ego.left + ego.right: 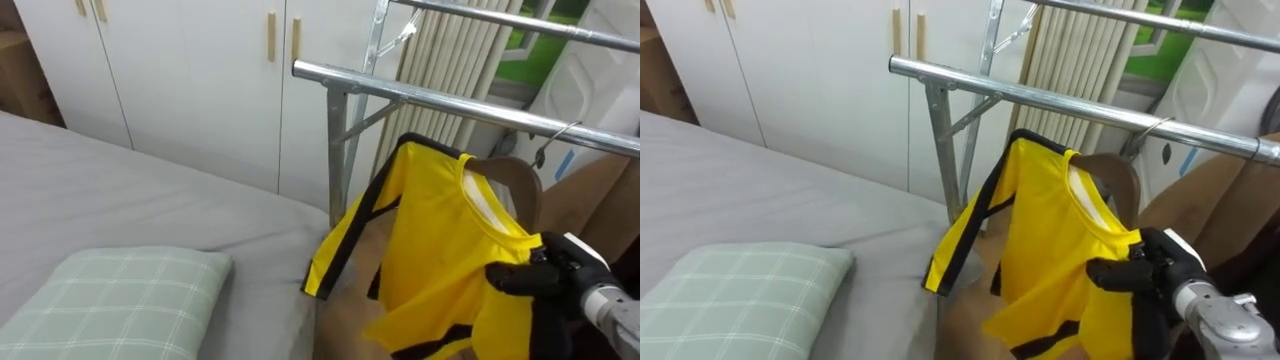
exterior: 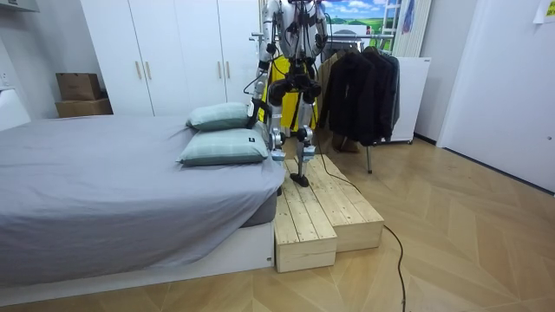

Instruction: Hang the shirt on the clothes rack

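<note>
While reaching in from the lower right, clasps with the right hand [image 1: 525, 275] — fingers curled round the yellow shirt [image 1: 430, 240] at its shoulder. Drapes over a brown hanger [image 1: 520, 180], hook up at the rack's lower rail [image 1: 420, 97]. Hangs just beyond the far edge of the bed [image 1: 150, 190], past a checked pillow [image 1: 120, 295].

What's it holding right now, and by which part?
The right hand is curled on the yellow shirt at its shoulder, beside the collar. The shirt sits on a hanger under the rail.
</note>
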